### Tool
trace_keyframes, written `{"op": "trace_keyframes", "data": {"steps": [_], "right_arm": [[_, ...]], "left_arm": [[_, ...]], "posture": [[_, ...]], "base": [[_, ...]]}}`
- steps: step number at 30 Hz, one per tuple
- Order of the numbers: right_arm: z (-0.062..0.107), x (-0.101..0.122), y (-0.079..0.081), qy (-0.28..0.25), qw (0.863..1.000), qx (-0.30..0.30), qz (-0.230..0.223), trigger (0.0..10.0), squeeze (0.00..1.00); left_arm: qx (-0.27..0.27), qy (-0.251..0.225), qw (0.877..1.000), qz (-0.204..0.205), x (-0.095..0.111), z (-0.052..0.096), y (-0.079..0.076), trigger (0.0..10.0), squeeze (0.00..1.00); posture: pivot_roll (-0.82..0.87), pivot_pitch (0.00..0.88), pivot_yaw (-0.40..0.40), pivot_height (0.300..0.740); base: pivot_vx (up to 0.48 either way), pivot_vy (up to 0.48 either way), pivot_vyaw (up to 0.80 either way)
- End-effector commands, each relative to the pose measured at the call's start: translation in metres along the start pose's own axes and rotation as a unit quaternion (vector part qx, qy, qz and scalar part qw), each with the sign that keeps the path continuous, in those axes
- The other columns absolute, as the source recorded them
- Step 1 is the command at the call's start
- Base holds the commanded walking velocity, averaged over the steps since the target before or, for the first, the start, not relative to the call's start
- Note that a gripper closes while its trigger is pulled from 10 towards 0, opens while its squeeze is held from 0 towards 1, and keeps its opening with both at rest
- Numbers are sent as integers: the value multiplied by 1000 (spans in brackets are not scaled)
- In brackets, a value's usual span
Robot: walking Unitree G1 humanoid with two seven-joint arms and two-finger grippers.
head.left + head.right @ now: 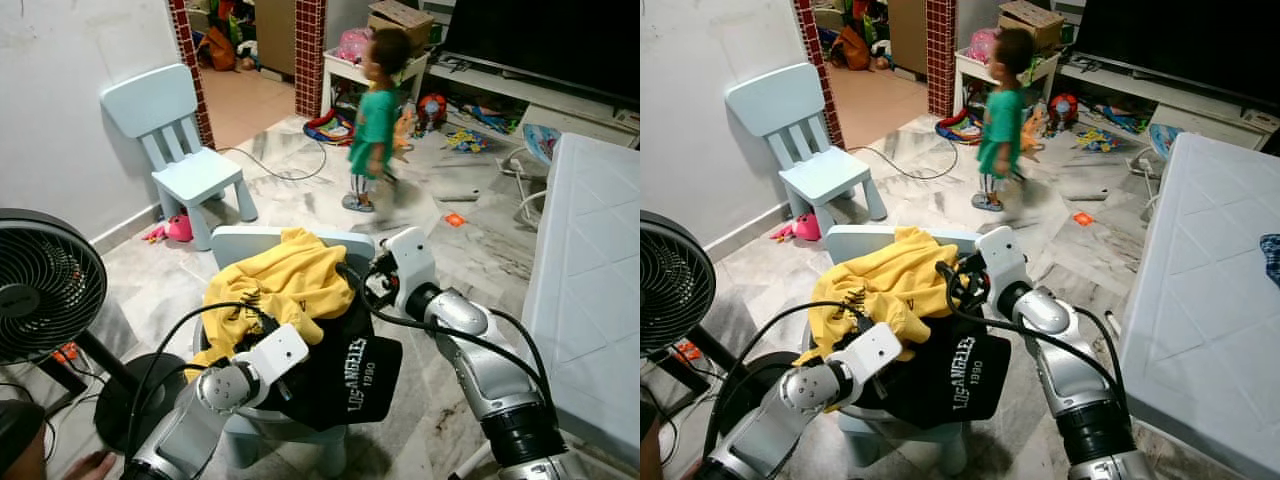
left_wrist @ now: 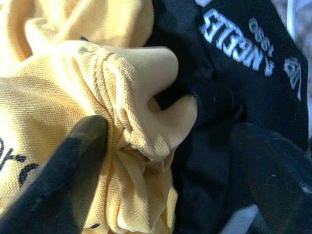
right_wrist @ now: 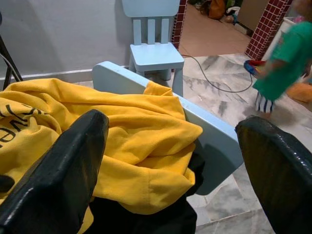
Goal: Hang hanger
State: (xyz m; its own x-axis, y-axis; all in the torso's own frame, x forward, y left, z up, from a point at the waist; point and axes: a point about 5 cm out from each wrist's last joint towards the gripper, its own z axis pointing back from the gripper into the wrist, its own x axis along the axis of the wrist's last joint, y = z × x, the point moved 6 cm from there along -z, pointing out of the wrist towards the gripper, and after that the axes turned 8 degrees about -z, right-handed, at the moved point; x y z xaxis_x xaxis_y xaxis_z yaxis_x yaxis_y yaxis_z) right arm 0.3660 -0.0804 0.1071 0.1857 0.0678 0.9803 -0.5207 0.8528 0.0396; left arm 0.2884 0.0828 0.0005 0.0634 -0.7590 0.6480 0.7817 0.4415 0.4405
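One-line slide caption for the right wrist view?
Right pincer open above a yellow shirt draped over a pale blue chair, a second chair by the wall.

Marble-tile floor [image 1: 290, 180], white wall [image 1: 60, 110], red-brick doorway pillar [image 1: 310, 55], pale blue kids chair [image 1: 175, 150], black fan [image 1: 40, 285], TV bench [image 1: 540, 85] strewn with toys, white table [image 1: 590, 290] at right.

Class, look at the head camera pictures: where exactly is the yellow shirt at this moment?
The yellow shirt lies heaped over the near light-blue chair, partly on the black shirt, with the left gripper and right gripper at it.
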Motion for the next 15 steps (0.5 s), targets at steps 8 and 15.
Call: {"op": "trace_keyframes", "data": {"steps": [8,15], "right_arm": [[0,2,-3,0,1000,-2,8,10000,0],[-1,2,-3,0,1000,-2,8,10000,0]], "left_arm": [[7,-3,999,-36,15,10,4,10000,0],[0,20,999,-32,1,21,-4,10000,0]], "posture": [[-6,35,-23,740],[3,36,-26,740]], "base": [[0,0,0],[0,0,0]]}}
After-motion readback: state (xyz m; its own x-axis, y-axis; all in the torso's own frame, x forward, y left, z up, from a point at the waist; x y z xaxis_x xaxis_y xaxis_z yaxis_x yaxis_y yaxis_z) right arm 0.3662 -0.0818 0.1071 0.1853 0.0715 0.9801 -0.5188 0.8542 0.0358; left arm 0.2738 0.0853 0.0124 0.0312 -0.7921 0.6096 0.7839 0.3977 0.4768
